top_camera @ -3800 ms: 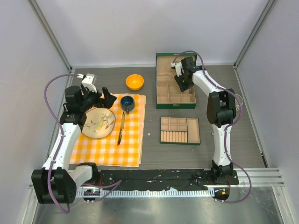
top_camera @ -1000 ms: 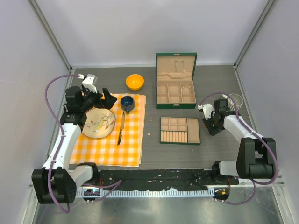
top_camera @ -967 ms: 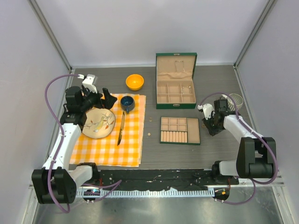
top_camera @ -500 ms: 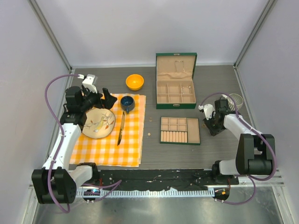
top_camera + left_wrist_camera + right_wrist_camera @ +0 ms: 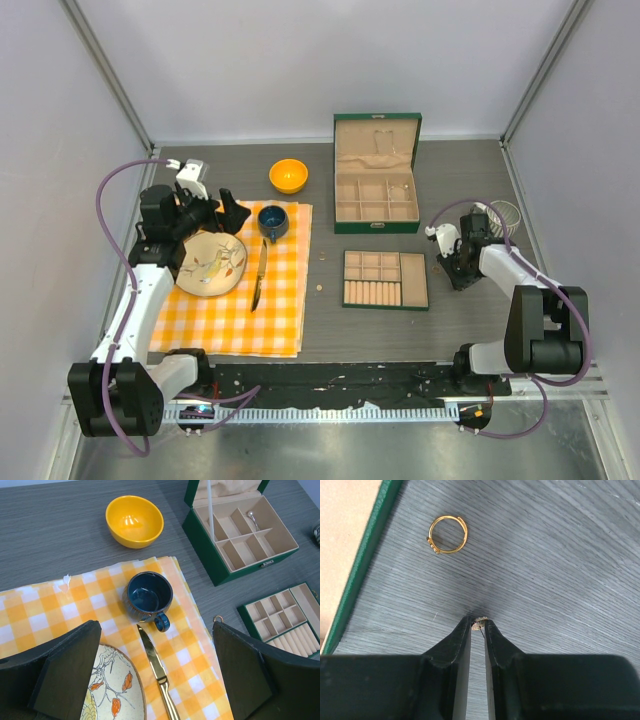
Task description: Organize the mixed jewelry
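My right gripper (image 5: 478,626) is low on the table, just right of the green compartment tray (image 5: 385,306), and is shut on a tiny golden stud (image 5: 480,622) pinched at its tips. A gold ring (image 5: 448,534) lies on the table a little ahead of it. A pale ribbed bowl stands behind the right arm (image 5: 500,262). Two tiny pale pieces (image 5: 318,289) lie on the table left of the tray; one is a small ring (image 5: 218,619). My left gripper (image 5: 157,680) is open and empty above the checked cloth, left of the blue cup.
An open green jewelry box (image 5: 376,228) stands at the back with a silver piece (image 5: 251,516) in one compartment. On the yellow checked cloth (image 5: 235,310) are a painted plate (image 5: 210,265) and a blue cup (image 5: 272,221). An orange bowl (image 5: 288,175) sits behind it.
The right arm has swung from over the jewelry box down to the table right of the tray. In the last second it has only edged slightly. The left arm has not moved.
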### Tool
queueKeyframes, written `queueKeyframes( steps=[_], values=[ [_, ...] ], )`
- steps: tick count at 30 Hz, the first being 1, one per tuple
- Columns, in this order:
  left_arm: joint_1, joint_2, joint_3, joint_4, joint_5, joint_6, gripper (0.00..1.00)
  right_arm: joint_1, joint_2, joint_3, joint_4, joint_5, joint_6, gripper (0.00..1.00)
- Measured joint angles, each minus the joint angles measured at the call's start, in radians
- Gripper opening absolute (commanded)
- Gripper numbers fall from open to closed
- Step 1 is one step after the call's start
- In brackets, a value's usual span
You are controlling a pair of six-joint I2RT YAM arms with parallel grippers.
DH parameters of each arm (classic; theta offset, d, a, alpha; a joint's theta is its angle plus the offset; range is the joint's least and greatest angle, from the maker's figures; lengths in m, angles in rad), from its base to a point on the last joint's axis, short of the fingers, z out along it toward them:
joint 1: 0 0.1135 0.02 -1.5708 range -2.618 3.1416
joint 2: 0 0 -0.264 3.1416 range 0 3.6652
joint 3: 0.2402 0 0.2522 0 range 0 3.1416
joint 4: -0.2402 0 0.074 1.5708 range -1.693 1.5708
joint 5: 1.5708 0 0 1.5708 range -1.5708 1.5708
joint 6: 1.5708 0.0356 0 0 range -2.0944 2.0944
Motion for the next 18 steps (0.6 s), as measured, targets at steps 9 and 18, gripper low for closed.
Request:
queueKeyframes(
  steps=[9,18],
  values=[
    [0.0,0.0,0.0,0.0,0.0,0.0,1.0,0.0,0.0,0.035,-0.049,-0.028,0.005,0.12],
    [0.0,0.0,0.0,0.0,0.0,0.0,1.0,0.0,-0.003,0.138,-0.126,-0.094,0.024,0.12]
  ],
)
